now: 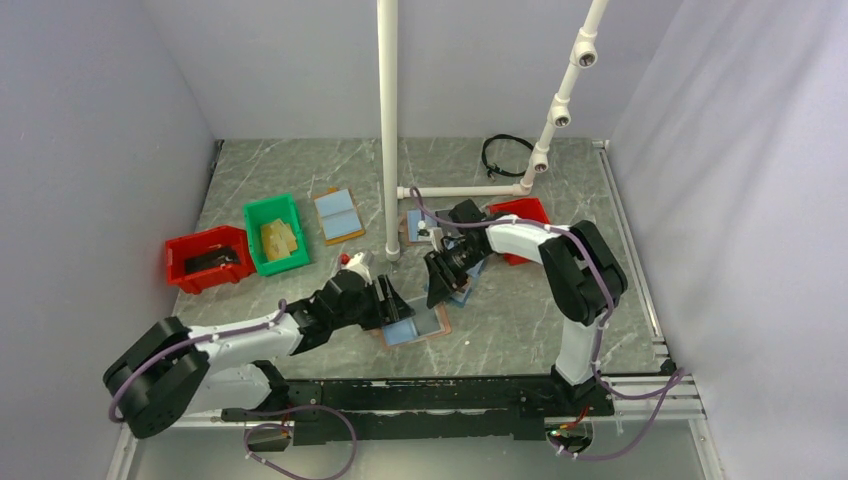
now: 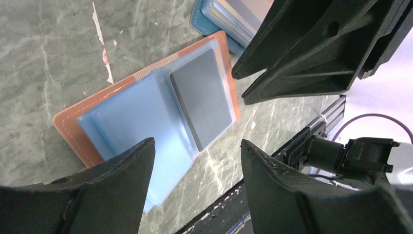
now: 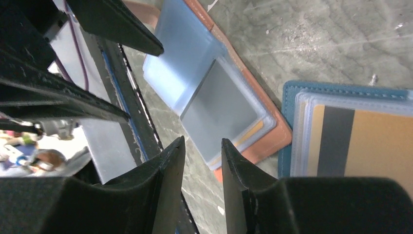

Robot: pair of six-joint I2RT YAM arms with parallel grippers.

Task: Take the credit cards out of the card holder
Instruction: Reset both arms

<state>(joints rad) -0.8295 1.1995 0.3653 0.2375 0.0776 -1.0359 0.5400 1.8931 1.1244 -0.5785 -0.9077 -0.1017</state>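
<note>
Finding the card holder [image 1: 418, 326] lying open and flat on the marbled table [image 1: 520, 320], close to the front edge, with the tan rim framing the light blue inside. Seeing one dark grey credit card [image 2: 202, 100] sitting in the clear sleeve of the half toward the right arm. Showing plain blue on the other half, and a thin orange sliver at the sleeve's edge under the card.

Holding the left gripper [image 2: 197, 144] low over the holder, jaws standing well apart and clamping nothing. Covering the near edge of the plain blue half with one finger and placing the other off the holder's side, over bare table. Framing the card's near end in the gap between them. Not being able to tell whether either tip is touching the sleeve.

Holding the right gripper [image 3: 202, 141] at the opposite side, jaws parted by only a narrow slot and gripping nothing. Lining that slot up over the outer corner of the card-bearing half, just above the sleeve's edge. Pointing tip to tip at the left fingers across the card in the top view.

Butting against the tan rim of the card half: a navy-rimmed holder [image 3: 341, 141] showing a gold card with a dark stripe.
</note>
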